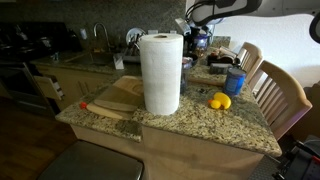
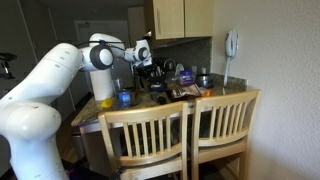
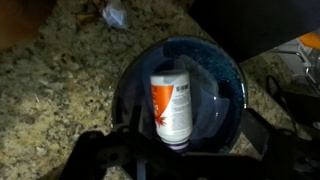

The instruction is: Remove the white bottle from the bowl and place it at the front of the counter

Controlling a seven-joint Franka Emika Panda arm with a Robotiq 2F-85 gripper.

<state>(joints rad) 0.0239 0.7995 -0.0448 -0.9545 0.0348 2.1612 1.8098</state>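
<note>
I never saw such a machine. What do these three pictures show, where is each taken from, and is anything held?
This is a white robot arm at a kitchen counter. Two pictures come from cameras standing in the room; the third from a camera on the arm's wrist, looking down. On the counter stand a paper towel roll and a blue container, beside a yellow object. The wrist view shows a white bottle lying in a dark bowl. The fingers stand apart; nothing is held.

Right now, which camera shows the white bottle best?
The wrist view: the white bottle sits in the dark bowl, its orange label clear. In both exterior views it is too small or hidden to make out.
</note>
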